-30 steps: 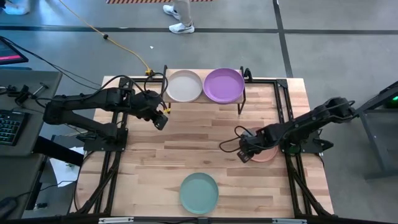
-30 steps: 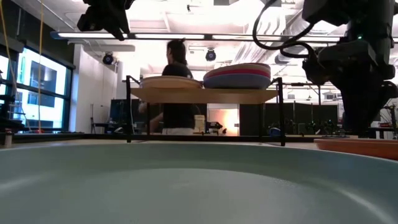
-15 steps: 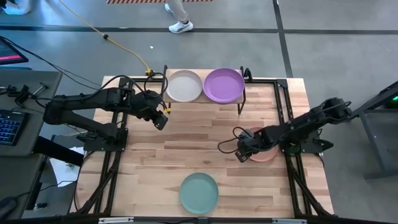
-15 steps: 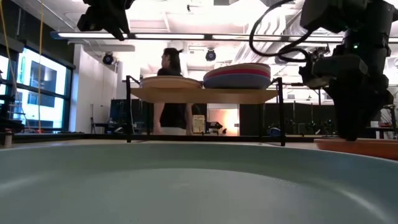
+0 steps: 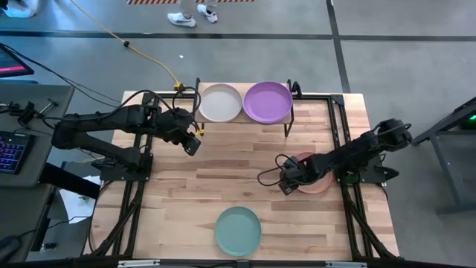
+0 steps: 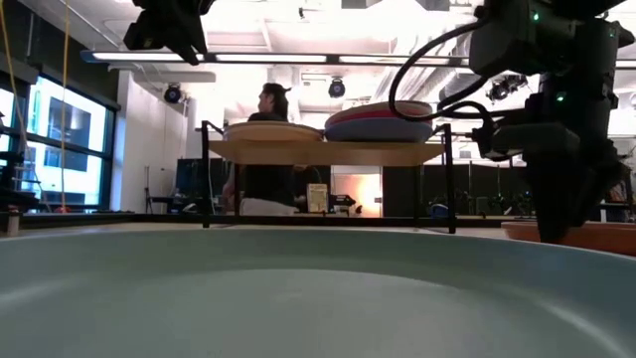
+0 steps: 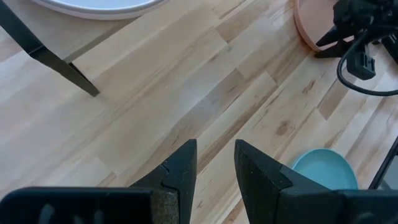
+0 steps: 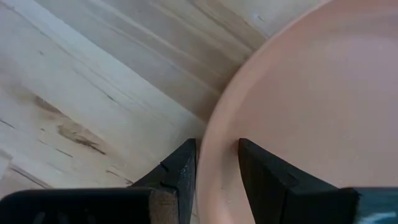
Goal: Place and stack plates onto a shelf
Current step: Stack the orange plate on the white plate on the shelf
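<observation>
Two stacks of plates sit on the shelf (image 5: pixel 244 119) at the tabletop's (image 5: pixel 223 179) 12 o'clock edge: you see the cream plate (image 5: pixel 220 102) topping the left stack and the purple plate (image 5: pixel 268 101) topping the right one, touching side by side. In the low view the right stack (image 6: pixel 380 121) shows several coloured rims and stands taller than the left.

Your salmon plate (image 5: pixel 316 181) lies flat on the tabletop at about 3 o'clock, near the right edge. The right gripper (image 5: pixel 288 179) is down at that plate's 9 o'clock rim; in the right wrist view its fingers (image 8: pixel 180 171) straddle the rim (image 8: pixel 211 149) with a narrow gap, one finger outside over the wood and the other over the plate's inside, not visibly clamped on it.

The teal plate (image 5: pixel 238 231) rests alone at 6 o'clock, near the front edge, well apart from both arms.

Your left gripper (image 5: pixel 193 143) hangs at about 10 o'clock, just in front of the shelf's left leg, its fingers (image 7: pixel 180 171) slightly parted and holding nothing.

Beyond the tabletop, a person (image 6: pixel 263 149) stands in the room behind the shelf.
</observation>
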You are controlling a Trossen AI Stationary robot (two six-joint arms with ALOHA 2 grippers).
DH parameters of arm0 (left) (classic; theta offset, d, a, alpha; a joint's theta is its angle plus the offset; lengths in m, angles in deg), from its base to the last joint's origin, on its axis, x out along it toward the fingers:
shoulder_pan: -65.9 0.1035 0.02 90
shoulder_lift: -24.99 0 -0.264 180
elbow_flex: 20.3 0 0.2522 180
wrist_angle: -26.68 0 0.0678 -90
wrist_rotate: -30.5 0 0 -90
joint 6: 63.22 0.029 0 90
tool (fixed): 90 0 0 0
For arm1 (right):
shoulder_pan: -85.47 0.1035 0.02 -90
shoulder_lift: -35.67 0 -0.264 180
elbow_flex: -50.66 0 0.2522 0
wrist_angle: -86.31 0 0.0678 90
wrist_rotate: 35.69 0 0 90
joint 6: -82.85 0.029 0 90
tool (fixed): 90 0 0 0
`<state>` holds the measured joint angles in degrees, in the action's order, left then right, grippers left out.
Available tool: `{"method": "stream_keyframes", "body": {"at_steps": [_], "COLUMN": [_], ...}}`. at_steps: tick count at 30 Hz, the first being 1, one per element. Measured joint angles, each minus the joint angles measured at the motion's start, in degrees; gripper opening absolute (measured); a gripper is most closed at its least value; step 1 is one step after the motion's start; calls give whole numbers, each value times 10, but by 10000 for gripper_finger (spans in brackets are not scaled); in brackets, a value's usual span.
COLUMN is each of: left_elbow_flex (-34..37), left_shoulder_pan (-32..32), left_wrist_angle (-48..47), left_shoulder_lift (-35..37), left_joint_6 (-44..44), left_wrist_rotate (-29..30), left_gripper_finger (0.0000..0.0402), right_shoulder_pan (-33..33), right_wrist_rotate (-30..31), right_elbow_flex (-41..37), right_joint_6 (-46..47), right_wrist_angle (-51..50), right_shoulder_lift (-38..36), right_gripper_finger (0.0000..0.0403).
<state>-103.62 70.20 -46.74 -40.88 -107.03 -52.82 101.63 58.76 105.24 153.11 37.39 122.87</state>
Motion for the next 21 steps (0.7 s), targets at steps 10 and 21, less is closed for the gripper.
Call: {"method": "stream_keyframes", "body": {"at_steps": [10, 21], "left_elbow_flex": [0, 0], "left_shoulder_pan": [0, 0], "left_wrist_angle": [0, -1], "left_shoulder_lift": [0, 0], "left_joint_6": [1, 2], "left_wrist_rotate": [1, 1], "left_gripper_finger": [97, 97], "right_shoulder_pan": [0, 9], "right_wrist_rotate": [7, 0], "right_elbow_flex": [42, 137], "right_joint_6": [-14, -54], "right_wrist_angle": [-54, -128], "right_shoulder_lift": [7, 7], "right_gripper_finger": [11, 1]}}
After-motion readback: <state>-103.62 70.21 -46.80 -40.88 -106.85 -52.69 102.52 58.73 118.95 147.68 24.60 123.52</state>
